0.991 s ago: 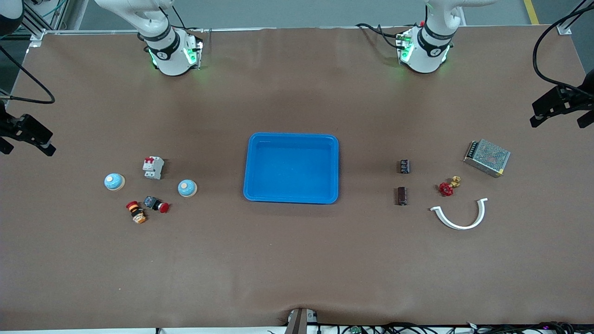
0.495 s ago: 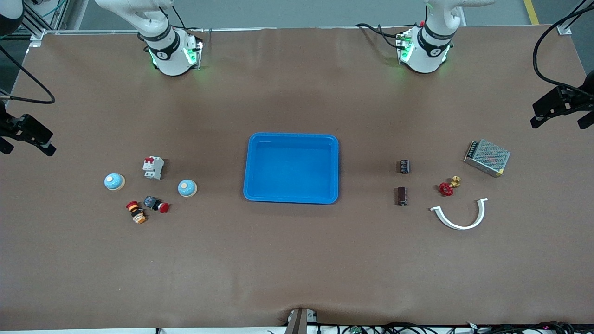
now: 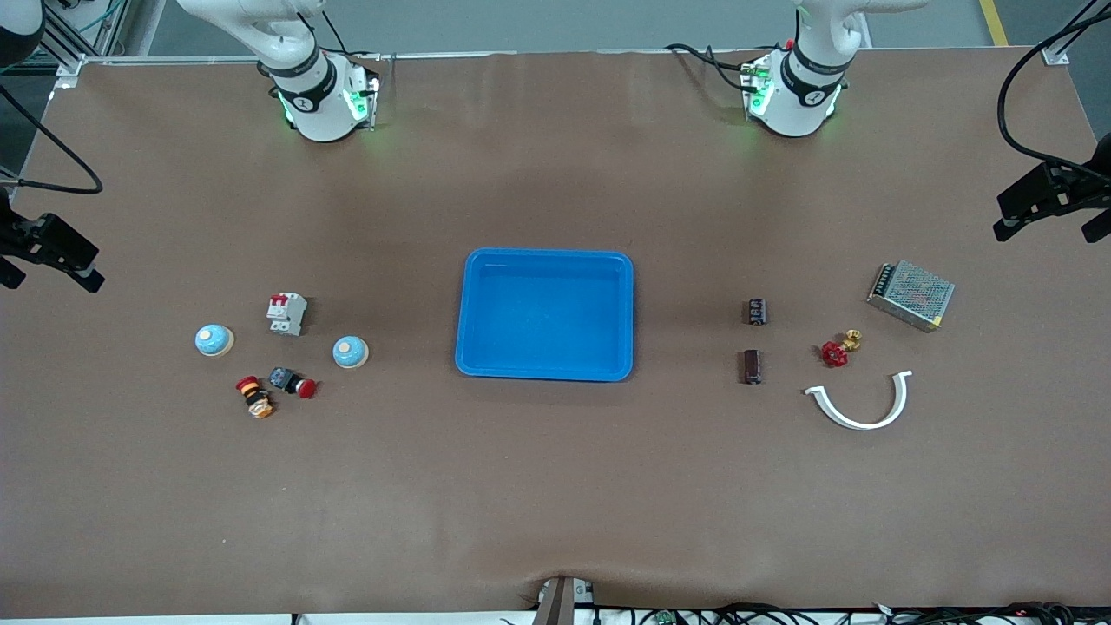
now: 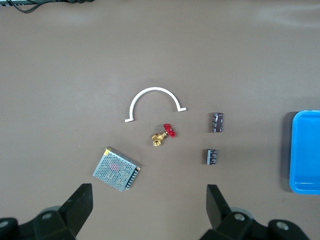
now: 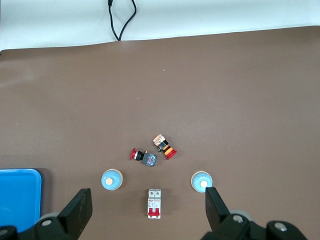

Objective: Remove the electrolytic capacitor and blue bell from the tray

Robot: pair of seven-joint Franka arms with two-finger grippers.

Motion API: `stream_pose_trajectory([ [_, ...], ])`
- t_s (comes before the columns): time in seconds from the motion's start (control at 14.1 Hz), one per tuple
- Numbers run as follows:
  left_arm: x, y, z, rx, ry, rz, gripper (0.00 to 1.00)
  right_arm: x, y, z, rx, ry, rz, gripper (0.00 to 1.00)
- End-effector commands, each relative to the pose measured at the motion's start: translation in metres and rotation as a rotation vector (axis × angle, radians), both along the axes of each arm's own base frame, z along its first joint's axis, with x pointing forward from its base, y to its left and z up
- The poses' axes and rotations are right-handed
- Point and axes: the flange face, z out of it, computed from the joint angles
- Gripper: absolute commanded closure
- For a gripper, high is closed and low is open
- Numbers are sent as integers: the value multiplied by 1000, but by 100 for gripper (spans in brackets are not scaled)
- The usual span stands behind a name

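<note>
On the table's middle, the tray (image 3: 476, 304) lies empty.
Capacitors (image 3: 752, 365) and bells (image 3: 351, 351) sit outside it, so the task looks finished; left gripper (image 4: 150, 205) and right gripper (image 5: 148, 206) wait wide open above.

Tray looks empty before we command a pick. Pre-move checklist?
1. Anything left in the shallow bright blue plastic tray: not ok, it is empty.
2. Two dark cylindrical capacitors outside the tray: ok, toward the left arm's end.
3. Two light blue dome bells outside the tray: ok, toward the right arm's end.
4. Open, empty left tool: ok, high over the capacitors' end.
5. Open, empty right tool: ok, high over the bells' end.
</note>
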Motion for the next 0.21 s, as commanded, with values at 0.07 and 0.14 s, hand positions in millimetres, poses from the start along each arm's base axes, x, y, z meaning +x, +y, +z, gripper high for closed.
stream_pose_trajectory([
  [0.07, 0, 3, 4, -19, -15, -2, 0, -3, 1, 7, 3, -8, 5, 0],
  [0.14, 1, 3, 3, -19, -14, -1, 0, -2, 1, 7, 3, -12, 5, 0],
])
